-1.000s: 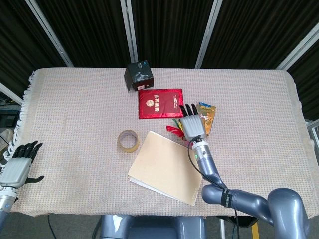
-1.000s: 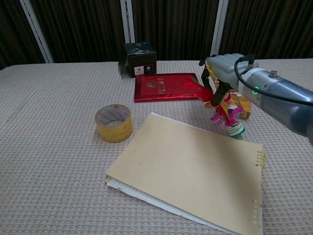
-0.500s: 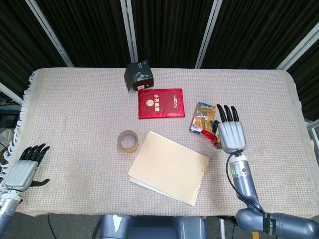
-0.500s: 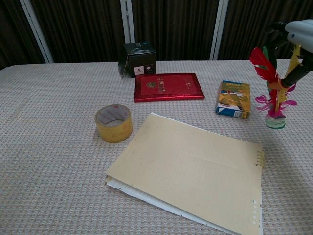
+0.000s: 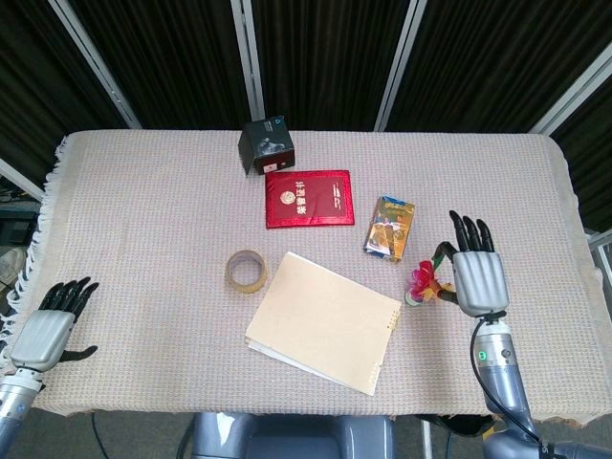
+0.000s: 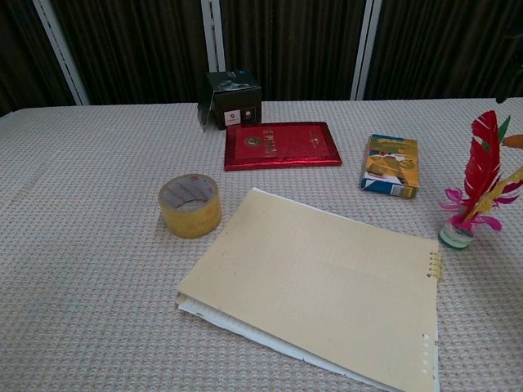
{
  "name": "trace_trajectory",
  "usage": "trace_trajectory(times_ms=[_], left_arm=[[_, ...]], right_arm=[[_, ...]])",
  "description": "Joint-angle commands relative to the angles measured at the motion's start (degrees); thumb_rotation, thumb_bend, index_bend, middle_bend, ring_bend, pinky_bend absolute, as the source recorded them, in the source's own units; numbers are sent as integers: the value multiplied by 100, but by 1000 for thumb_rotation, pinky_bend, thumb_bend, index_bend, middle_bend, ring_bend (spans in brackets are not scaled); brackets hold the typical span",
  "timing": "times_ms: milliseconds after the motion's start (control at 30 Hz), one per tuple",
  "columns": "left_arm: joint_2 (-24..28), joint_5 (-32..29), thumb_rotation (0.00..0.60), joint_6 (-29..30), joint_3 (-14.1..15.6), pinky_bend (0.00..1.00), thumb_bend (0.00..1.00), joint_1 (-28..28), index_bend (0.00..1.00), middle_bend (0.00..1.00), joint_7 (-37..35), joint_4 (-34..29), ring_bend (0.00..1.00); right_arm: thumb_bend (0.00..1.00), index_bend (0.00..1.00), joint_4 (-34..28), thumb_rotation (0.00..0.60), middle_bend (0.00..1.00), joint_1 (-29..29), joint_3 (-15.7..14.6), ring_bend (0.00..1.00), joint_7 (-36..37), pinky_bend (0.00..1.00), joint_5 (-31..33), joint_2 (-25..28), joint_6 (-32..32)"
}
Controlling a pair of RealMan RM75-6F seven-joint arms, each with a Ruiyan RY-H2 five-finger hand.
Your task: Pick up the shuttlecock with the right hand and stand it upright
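Note:
The shuttlecock (image 6: 470, 198), with red, yellow and pink feathers on a pale round base, stands upright on the tablecloth at the right, just past the notebook's corner. In the head view the shuttlecock (image 5: 426, 284) shows as a small bright cluster. My right hand (image 5: 477, 275) lies directly to its right with three fingers straight; the bent index finger and the thumb reach toward the feathers, and I see no grip on them. The chest view shows only this hand's fingertips, at the right edge. My left hand (image 5: 48, 327) hovers at the table's front left edge with its fingers apart, holding nothing.
A tan notebook (image 6: 315, 286) lies front centre, a yellow tape roll (image 6: 189, 205) to its left. A small colourful box (image 6: 391, 165), a red booklet (image 6: 283, 144) and a black box (image 6: 232, 99) sit further back. The table edge (image 5: 574, 287) runs right of my right hand.
My right hand has moved right and toward the front, almost out of the chest view. The shuttlecock went with it and now stands lower, with the thumb and index finger still close to its feathers. The left hand barely shifted.

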Motion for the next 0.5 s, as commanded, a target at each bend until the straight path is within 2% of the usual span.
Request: trace_trajectory(times_ms=[33,167,233,367,433,500], left_arm=[[10,11,600,14,2,0,38,0,0,0,-26,-3,0],[41,32,600,68,-6,0,39,6,0,0,-82,-21,0],[55,31,600,98,-17,0,39,13,0,0,-105,-25,0],[82,44,600,212,-45,0,38,42,0,0,-150,-38,0],[94,58,600,315,-64,0,39,73,0,0,-139,-60,0],[110,111,600,472,-74,0,37,119,0,0,-113,-118,0]], right_arm=[[124,312,-189,600,0,-181,-70,0,37,0,-207,155,242],[86,101,-644,600,0,-460,-200,0,-57,0,-527,503,624],[71,41,-915,600,0,-626,-331,0,-202,0,-668,739,798],[68,12,-1293,600,0,-1090,-744,0,-303,0,-1078,1249,1183],[68,12,-1244,600,0,-1360,-935,0,-135,0,-1301,1431,1401],[68,11,-945,600,0,-1625,-1121,0,105,0,-1513,1519,1592]])
